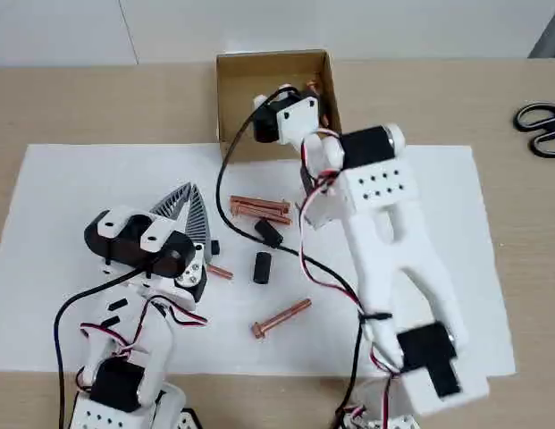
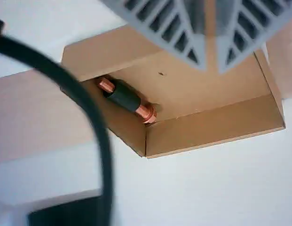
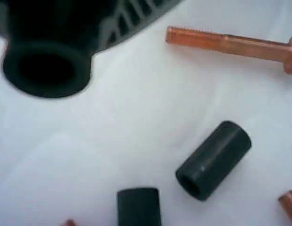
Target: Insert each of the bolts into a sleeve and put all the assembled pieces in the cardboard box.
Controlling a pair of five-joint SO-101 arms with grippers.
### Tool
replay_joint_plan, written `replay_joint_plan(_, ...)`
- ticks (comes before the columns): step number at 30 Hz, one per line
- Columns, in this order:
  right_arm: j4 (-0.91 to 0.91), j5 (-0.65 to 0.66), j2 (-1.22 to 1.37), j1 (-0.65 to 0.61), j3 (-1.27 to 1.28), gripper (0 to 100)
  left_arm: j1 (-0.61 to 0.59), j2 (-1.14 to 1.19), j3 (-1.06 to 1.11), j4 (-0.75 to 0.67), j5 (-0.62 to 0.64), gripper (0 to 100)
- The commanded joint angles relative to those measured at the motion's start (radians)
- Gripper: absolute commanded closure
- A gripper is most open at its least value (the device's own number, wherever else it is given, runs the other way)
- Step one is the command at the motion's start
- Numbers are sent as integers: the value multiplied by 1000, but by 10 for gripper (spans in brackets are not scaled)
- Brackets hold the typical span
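The cardboard box [image 1: 225,98] stands at the table's far edge. One bolt-in-sleeve piece [image 2: 127,99] lies in its corner [image 1: 313,88]. My left gripper [image 1: 190,186] is slightly open and empty, pointing at the box from the paper's left [image 2: 210,69]. My right arm [image 1: 384,223] bends over the paper's middle. Its gripper [image 3: 56,35] is shut on a black sleeve [image 3: 42,70], bore toward the camera. Three loose sleeves [image 1: 268,232] [image 1: 262,266] lie on the paper [image 3: 138,207] [image 3: 214,160]. Copper bolts lie around them: a pair [image 1: 259,207], one in front [image 1: 281,317] [image 3: 230,44], and one by the left gripper [image 1: 219,271].
A white paper sheet [image 1: 80,223] covers the work area. The right arm's black cable [image 1: 222,170] loops between my left gripper and the box [image 2: 84,108]. Scissors [image 1: 541,125] lie at the far right of the wooden table.
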Motion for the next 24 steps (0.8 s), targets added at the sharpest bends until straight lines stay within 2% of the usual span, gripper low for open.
replay_joint_plan(1, -91, -29, -179, 15, 133, 991, 2, -12, -5, -3, 5, 993)
replay_joint_plan(7, -278, -48, -473, 114, 439, 991, 3, -12, -5, -2, 5, 993)
replay_joint_plan(12, -492, -41, -562, 200, 700, 993, -3, -8, -5, 9, 11, 993)
replay_joint_plan(14, -559, -40, -562, 239, 773, 991, -3, -8, -8, 38, 60, 993)
replay_joint_plan(19, -650, -48, -562, 297, 879, 994, -5, -5, -50, 138, 281, 993)
replay_joint_plan(22, -705, -61, -572, 297, 928, 994, 0, -5, -97, 181, 282, 993)
replay_joint_plan(24, -771, -149, -572, 306, 951, 994, 2, -3, -120, 226, 282, 993)
